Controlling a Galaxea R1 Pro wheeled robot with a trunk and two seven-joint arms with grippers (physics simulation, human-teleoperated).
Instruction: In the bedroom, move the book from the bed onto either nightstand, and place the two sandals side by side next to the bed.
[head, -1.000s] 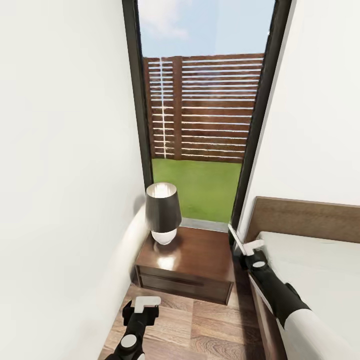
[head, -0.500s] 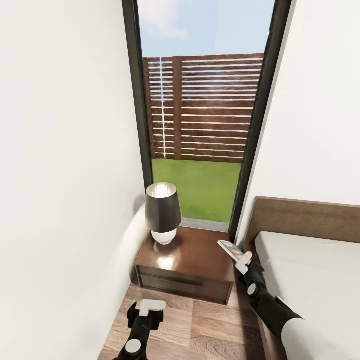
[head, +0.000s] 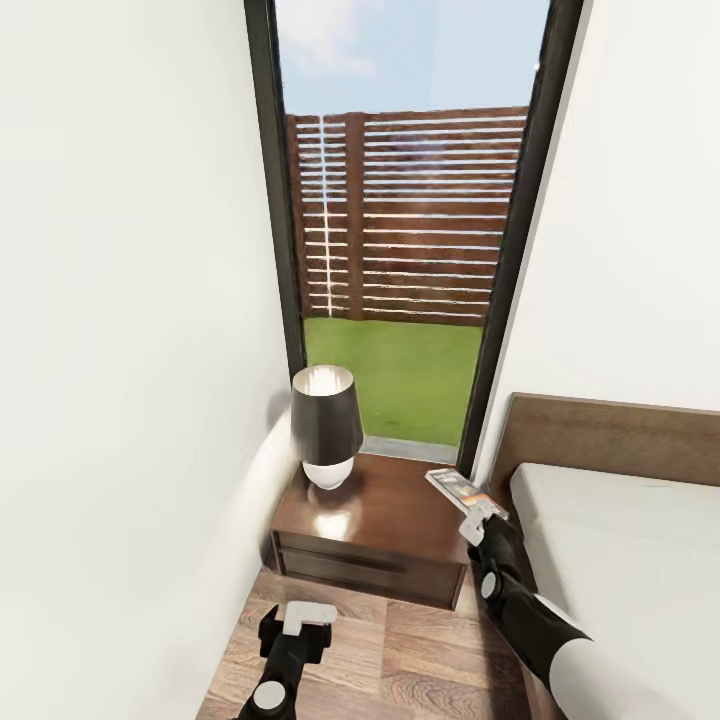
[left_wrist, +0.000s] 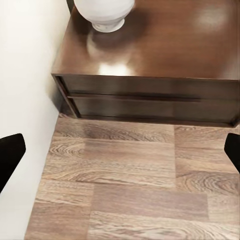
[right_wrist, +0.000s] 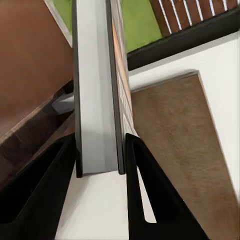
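Right gripper (head: 480, 519) is clamped on the thin light-coloured paperback book (head: 455, 489), over the glossy dark brown wooden nightstand (head: 390, 505)'s bed-side edge. Left gripper (head: 300, 622) hangs over the light wood-plank floor (head: 400, 650), fingers spread, nothing in it.

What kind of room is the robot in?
Most likely a bedroom: a bed with a wooden headboard, a nightstand beside it holding a lamp, and a tall window.
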